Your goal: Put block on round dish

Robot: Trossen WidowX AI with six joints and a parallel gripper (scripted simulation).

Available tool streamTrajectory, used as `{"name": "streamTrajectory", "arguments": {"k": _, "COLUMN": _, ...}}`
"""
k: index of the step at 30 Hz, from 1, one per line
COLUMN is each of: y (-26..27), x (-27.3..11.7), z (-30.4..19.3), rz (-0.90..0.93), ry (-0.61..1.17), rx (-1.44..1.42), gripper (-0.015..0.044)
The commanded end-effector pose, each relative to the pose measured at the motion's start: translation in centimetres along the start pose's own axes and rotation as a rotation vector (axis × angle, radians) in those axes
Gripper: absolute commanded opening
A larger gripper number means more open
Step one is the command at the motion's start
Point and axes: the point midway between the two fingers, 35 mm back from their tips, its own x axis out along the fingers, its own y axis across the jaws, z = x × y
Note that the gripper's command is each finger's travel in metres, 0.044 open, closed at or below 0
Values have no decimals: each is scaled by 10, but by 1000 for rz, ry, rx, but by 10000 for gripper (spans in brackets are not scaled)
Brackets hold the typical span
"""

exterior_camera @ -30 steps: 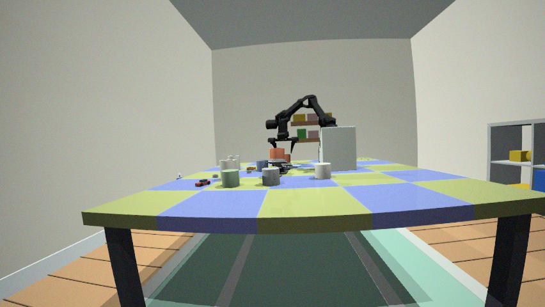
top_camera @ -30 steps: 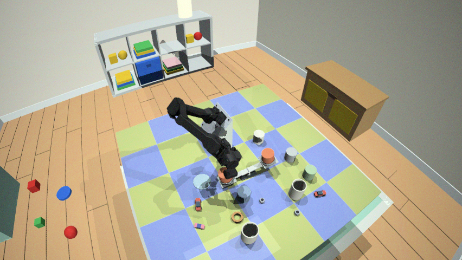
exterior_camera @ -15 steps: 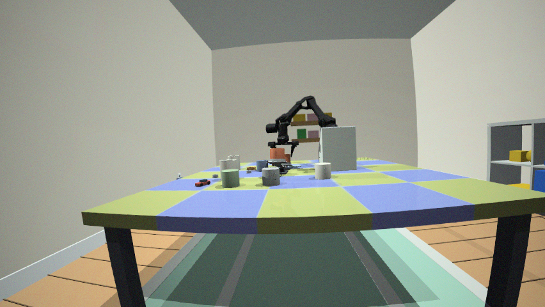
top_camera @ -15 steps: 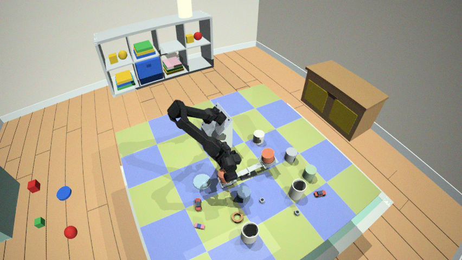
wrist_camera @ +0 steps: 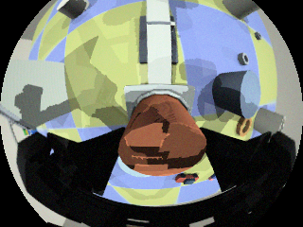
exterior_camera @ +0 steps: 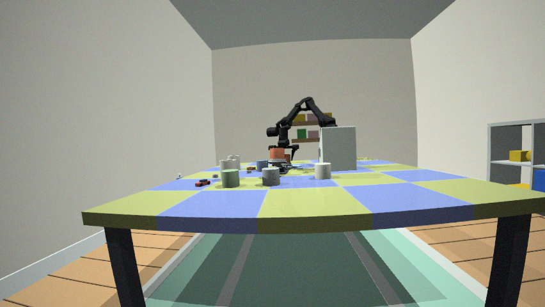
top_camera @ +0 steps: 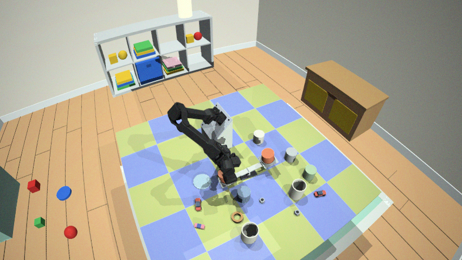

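An orange cup stands upside down on the balance end nearest the round dish. Its twin cup stands on the other end. The white balance beam runs between them. My gripper is open and low over the cup near the dish, with one finger on each side of it in the wrist view; contact cannot be told. The pale blue round dish lies beside that end. No block shows.
A blue-grey cylinder stands close to the balance. A red car and a brown ring lie near the dish. Grey, green and white cylinders stand around the other end.
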Motion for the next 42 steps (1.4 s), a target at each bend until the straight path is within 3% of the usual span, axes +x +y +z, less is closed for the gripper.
{"name": "streamTrajectory", "arguments": {"k": 1, "y": 3, "x": 5, "z": 2, "rz": 9, "ry": -4, "rx": -9, "gripper": 427}}
{"name": "streamTrajectory", "arguments": {"k": 19, "y": 3, "x": 5, "z": 2, "rz": 9, "ry": -4, "rx": -9, "gripper": 307}}
{"name": "streamTrajectory", "arguments": {"k": 31, "y": 0, "x": -5, "z": 4, "rz": 9, "ry": -9, "rx": -8, "gripper": 0}}
{"name": "streamTrajectory", "arguments": {"k": 42, "y": -2, "x": -17, "z": 5, "rz": 10, "ry": -15, "rx": -8, "gripper": 0}}
